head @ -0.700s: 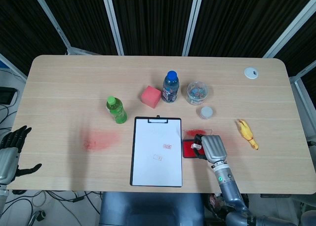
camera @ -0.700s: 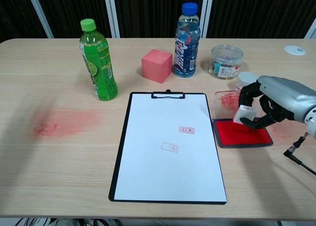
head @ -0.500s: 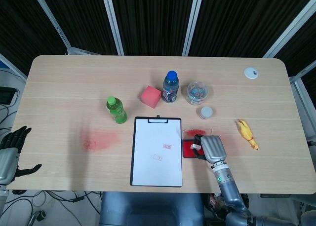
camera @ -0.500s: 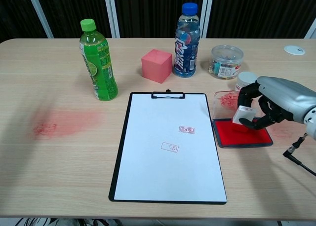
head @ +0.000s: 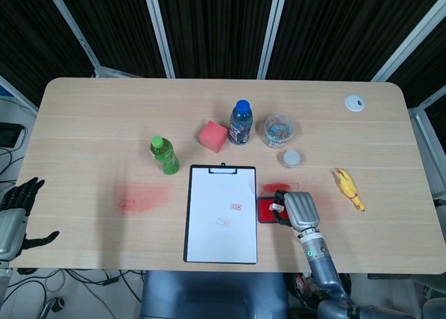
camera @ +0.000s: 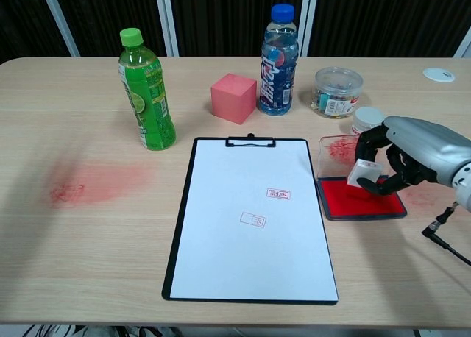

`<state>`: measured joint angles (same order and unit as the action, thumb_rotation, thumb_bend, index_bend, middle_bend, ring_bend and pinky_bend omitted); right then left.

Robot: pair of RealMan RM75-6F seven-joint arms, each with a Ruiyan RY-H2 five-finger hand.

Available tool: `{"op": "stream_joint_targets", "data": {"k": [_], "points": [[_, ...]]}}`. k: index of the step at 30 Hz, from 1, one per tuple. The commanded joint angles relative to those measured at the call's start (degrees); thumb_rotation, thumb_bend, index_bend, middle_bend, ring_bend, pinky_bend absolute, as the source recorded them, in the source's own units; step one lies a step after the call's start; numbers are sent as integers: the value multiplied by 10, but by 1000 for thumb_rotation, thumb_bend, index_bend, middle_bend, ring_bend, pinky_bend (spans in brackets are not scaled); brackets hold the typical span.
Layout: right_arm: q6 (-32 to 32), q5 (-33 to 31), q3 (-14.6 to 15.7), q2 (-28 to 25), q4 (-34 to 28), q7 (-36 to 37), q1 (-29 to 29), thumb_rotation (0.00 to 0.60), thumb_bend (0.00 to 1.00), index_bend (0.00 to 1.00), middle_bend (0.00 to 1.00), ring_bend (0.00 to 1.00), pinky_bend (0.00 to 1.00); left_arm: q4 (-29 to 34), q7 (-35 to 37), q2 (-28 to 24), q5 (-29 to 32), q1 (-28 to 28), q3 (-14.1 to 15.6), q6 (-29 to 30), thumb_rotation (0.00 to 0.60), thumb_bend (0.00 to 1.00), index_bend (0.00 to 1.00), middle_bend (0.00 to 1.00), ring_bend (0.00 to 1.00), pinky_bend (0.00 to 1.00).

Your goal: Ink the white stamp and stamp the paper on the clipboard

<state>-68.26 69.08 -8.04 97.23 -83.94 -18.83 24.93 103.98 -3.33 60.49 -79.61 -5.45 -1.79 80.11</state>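
Two faint red stamp marks (camera: 278, 193) sat on the clipboard paper (camera: 250, 219) — right robot hand (camera: 408, 157) gripped the white stamp (camera: 362, 173) over the red ink pad (camera: 360, 202), left robot hand (head: 17, 211) hung off the desk (camera: 88, 241) edge, fingers spread, holding nothing.

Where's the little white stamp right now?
In the chest view the white stamp is at the right, held in the right hand over the red ink pad, just right of the clipboard.
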Motion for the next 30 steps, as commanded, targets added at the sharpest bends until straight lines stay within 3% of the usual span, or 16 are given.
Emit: {"op": "stream_joint_targets", "data": {"k": [1, 30], "points": [[0, -2, -1, 1, 0, -1, 0, 600, 647, 876, 736, 805, 874, -1, 0, 0, 1, -1, 0, -2, 600, 13, 0, 0, 0, 0], [9, -35, -17, 35, 8, -27, 12, 600, 693, 902, 767, 837, 874, 2, 6, -3, 10, -6, -3, -12, 600, 13, 0, 0, 0, 0]]}}
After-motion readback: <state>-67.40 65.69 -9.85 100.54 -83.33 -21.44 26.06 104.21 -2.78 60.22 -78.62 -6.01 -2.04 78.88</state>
